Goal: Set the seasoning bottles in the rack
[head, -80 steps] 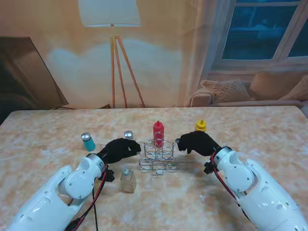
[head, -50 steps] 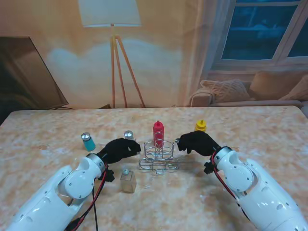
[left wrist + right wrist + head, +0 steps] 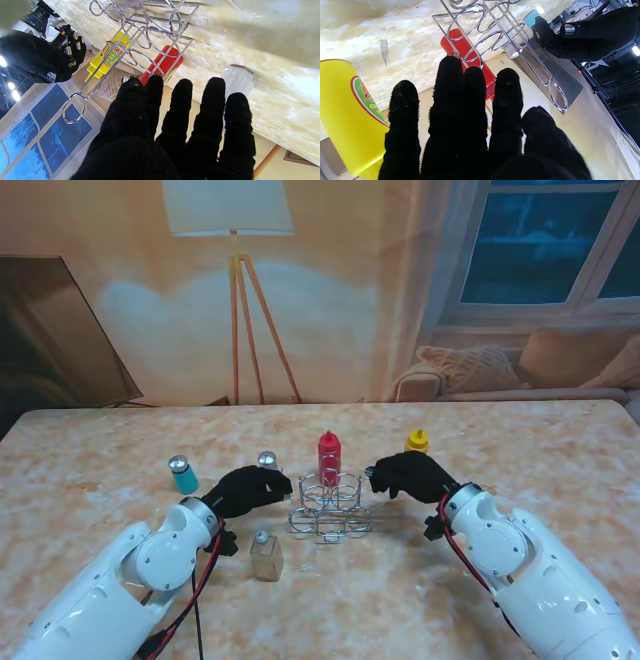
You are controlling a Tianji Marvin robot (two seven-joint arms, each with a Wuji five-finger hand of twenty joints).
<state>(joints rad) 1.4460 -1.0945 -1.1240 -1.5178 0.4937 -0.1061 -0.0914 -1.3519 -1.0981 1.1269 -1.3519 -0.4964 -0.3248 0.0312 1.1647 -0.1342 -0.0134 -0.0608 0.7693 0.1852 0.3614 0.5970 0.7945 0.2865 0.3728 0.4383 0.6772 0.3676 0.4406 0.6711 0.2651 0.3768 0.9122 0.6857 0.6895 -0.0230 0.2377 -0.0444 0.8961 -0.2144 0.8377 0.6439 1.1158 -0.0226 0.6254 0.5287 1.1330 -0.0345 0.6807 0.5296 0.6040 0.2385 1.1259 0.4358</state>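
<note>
Flanking rack [image 3: 330, 505] | left robot hand [image 3: 248, 490] empty | right robot hand [image 3: 405, 476] empty

the table [image 3: 520, 450] is a pale marbled top with tan veining. on it stands a wire rack [image 3: 330, 505], between the left hand [image 3: 248, 490] and the right hand [image 3: 405, 475]. a red bottle [image 3: 329, 455] stands at the rack's far side. a yellow bottle [image 3: 416, 443] is just beyond the right hand. a silver-capped shaker [image 3: 267, 461] stands just beyond the left hand, a teal shaker [image 3: 182, 474] farther to its left, and a clear glass bottle [image 3: 265, 557] nearer to me than that hand.
</note>
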